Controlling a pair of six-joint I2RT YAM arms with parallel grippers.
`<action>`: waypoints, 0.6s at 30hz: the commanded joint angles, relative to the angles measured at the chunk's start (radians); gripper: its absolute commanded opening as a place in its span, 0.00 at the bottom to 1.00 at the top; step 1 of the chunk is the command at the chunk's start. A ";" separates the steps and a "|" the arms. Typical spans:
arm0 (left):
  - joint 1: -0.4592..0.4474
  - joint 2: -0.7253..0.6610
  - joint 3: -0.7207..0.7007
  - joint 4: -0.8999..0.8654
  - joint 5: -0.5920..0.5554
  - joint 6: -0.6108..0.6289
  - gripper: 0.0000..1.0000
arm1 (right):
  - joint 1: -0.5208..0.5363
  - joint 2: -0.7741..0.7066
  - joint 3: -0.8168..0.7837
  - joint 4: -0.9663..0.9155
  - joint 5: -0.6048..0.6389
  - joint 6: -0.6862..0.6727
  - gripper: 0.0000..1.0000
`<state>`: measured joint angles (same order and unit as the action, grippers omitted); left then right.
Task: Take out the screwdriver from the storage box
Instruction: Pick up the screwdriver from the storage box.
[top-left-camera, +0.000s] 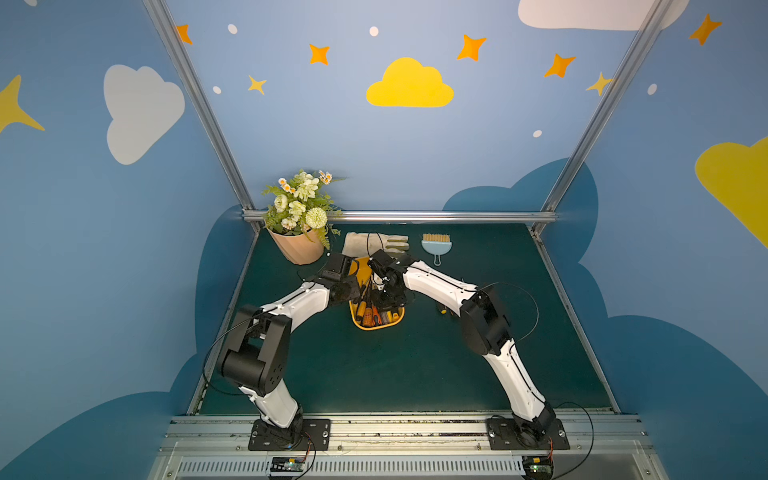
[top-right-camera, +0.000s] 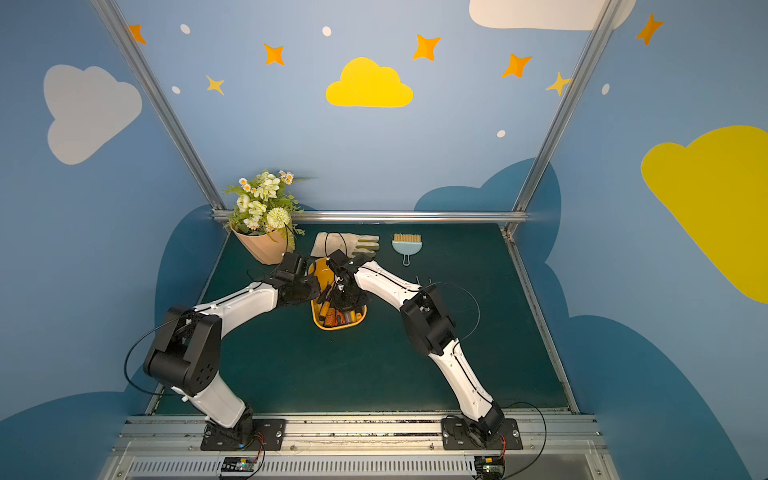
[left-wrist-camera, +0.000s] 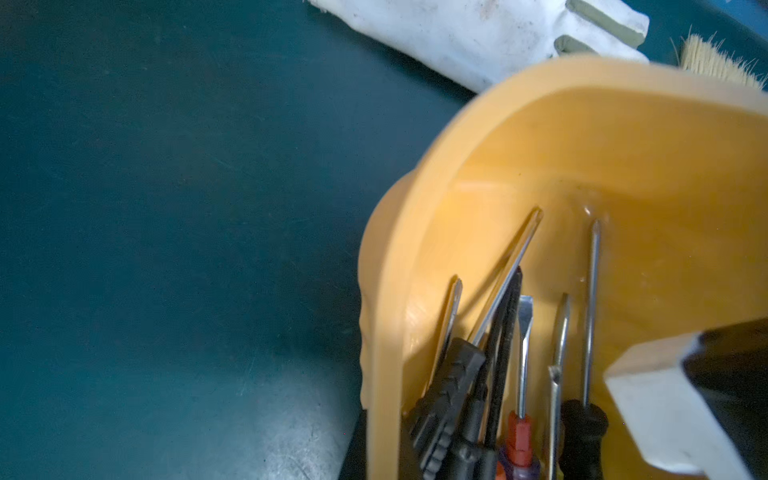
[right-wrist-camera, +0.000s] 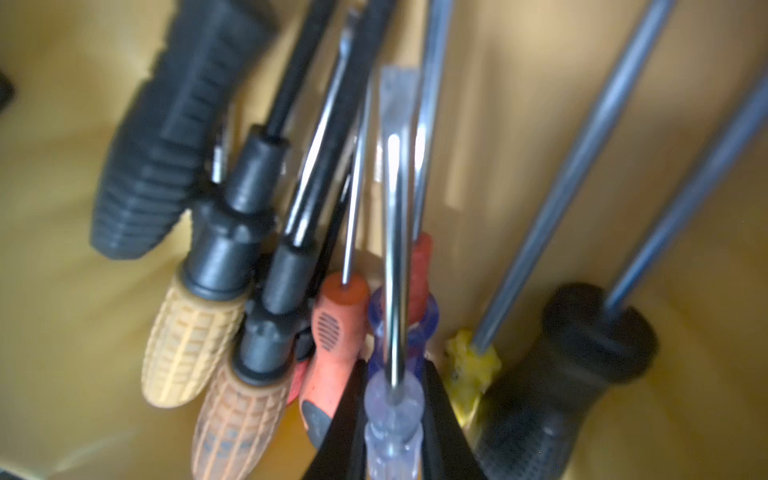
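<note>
The screwdriver (right-wrist-camera: 394, 399) with the clear handle lies in the storage box (top-left-camera: 376, 326) at mid-mat, and my right gripper (right-wrist-camera: 395, 370) is clamped on that handle. An orange handle (right-wrist-camera: 336, 332) and a black handle (right-wrist-camera: 573, 374) crowd it on either side. My left gripper (top-left-camera: 352, 293) is closed at the box's left rim, mostly hidden under my wrist. The glove (top-left-camera: 374, 243) and brush (top-left-camera: 436, 245) lie beyond the box. My right wrist view is blurred.
</note>
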<state>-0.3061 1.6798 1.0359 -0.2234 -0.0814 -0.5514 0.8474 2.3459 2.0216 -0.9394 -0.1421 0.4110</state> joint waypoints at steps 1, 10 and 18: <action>-0.001 -0.056 0.026 0.053 0.009 -0.013 0.02 | 0.009 -0.058 -0.077 0.013 0.021 -0.013 0.08; 0.002 -0.035 0.031 0.047 -0.007 -0.022 0.02 | 0.005 -0.188 -0.108 0.078 0.029 -0.051 0.00; 0.008 -0.020 0.035 0.046 -0.004 -0.022 0.02 | -0.013 -0.258 -0.108 0.098 0.004 -0.082 0.00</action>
<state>-0.3046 1.6791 1.0359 -0.2279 -0.0891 -0.5545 0.8429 2.1265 1.9110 -0.8581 -0.1303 0.3527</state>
